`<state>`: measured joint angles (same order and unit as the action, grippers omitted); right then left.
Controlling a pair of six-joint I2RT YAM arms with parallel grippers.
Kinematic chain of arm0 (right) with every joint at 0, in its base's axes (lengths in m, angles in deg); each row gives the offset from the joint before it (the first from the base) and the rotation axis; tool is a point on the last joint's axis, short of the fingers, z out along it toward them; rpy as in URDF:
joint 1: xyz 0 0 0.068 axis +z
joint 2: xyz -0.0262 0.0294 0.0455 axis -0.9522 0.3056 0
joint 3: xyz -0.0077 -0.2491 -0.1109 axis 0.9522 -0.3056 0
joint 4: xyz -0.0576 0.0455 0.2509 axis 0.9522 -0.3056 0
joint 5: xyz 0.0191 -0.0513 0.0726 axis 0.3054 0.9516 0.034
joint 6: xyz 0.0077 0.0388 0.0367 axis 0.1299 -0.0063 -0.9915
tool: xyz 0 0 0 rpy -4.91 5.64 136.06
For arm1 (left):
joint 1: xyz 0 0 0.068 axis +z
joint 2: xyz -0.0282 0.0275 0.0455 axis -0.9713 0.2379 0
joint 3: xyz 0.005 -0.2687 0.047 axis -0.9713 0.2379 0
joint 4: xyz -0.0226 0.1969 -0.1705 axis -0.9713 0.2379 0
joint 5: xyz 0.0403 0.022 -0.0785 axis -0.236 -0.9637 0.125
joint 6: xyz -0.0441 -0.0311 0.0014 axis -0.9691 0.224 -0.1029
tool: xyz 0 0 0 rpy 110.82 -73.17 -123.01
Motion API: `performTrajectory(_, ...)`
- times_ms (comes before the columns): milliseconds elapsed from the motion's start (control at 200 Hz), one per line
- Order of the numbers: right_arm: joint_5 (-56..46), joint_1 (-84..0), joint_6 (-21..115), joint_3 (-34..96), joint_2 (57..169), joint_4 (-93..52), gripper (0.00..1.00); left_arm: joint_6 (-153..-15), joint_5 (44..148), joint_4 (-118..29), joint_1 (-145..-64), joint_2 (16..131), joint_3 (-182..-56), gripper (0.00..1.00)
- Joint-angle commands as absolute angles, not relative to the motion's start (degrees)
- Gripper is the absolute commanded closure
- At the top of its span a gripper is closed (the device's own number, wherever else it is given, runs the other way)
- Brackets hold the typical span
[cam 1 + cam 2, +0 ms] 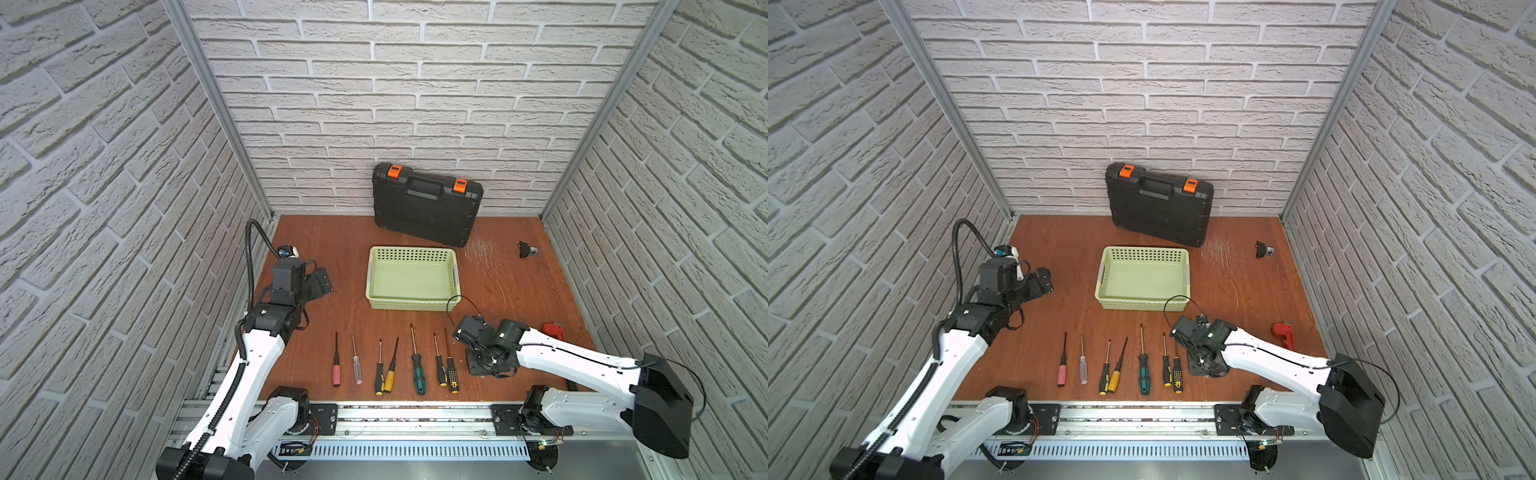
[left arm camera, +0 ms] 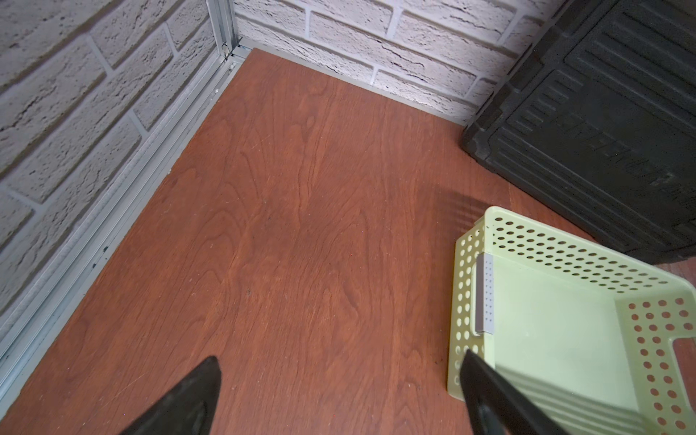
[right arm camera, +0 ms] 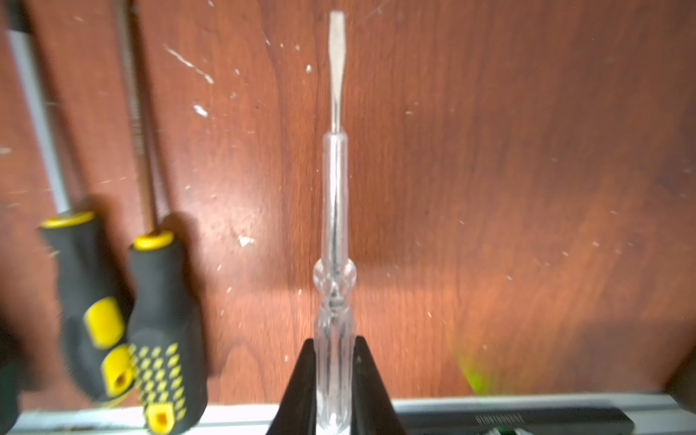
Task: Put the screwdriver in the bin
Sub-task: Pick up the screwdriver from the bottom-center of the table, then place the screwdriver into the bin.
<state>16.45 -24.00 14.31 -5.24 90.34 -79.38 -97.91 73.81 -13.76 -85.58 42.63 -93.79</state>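
A clear-handled flat-blade screwdriver (image 3: 334,211) points away over the wood floor, and my right gripper (image 3: 334,341) is shut on its handle. In both top views the right gripper (image 1: 484,365) (image 1: 1202,365) hangs low at the right end of the tool row and hides that screwdriver. Whether it is off the floor I cannot tell. The pale green bin (image 1: 411,250) (image 1: 1144,250) sits empty mid-floor, behind the row. My left gripper (image 2: 339,356) (image 1: 320,282) is open with nothing in it, just left of the bin wall (image 2: 463,301).
Several screwdrivers lie in a row near the front rail, from a pink-handled one (image 1: 336,374) to a black-and-yellow pair (image 3: 124,312). A black toolcase (image 1: 426,203) leans on the back wall. A red object (image 1: 552,330) and a small black part (image 1: 527,249) lie at right.
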Motion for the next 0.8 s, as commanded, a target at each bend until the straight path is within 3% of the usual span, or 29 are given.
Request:
performTrajectory(0, 17.0, -24.1, 15.0, -1.8, 86.6, -88.0, 0.94, -98.8, 72.8, -13.9, -85.8, 41.9, -96.0, 0.02)
performTrajectory(255, 17.6, -24.8, 18.9, 13.5, 88.4, -88.0, 0.95, -99.3, 72.4, -12.5, -85.8, 41.3, -97.2, 0.02)
performTrajectory(505, 4.9, -34.7, 30.1, 30.8, 107.1, -74.7, 0.94, -99.2, 72.0, -11.7, -85.8, 40.2, -96.6, 0.02)
performTrajectory(660, -0.5, -39.3, 35.5, 43.2, 119.8, -75.2, 0.95, -99.0, 71.5, -10.7, -85.8, 38.5, -96.2, 0.02)
performTrajectory(795, -5.2, -42.6, 35.5, 45.8, 126.0, -73.0, 0.95, -99.3, 71.2, -10.5, -85.8, 37.2, -95.1, 0.02)
